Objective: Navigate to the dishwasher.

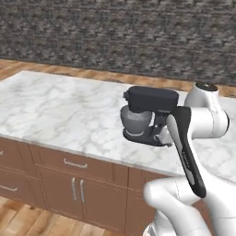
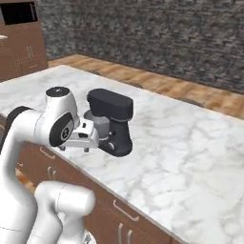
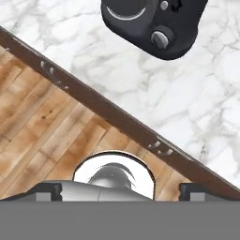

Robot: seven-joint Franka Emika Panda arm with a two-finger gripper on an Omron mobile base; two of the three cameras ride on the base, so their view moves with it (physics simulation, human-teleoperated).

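A white marble worktop (image 1: 55, 110) is stretching across the scene, with brown wooden cabinets (image 1: 73, 189) carrying thin silver handles sitting beneath its near edge. A black stand mixer with a grey bowl (image 1: 147, 115) is standing on the marble, close to that near edge, and the white arm is folding in front of it, its hand hanging just beside the mixer's base in the right base view (image 2: 112, 119). In the hand view the two dark fingers (image 3: 47, 190) are sitting spread well apart, released and gripping nothing. That camera is looking down past the worktop's dark brown edge, with the wooden plank floor (image 3: 42, 131) lying on one side and the marble on the other, where the mixer (image 3: 154, 23) is showing from above. A rough grey stone wall (image 1: 115, 32) is running behind the worktop on the far side. At the far left of the right base view, tall brown cabinetry with a dark window (image 2: 19, 38) is standing against the wall.
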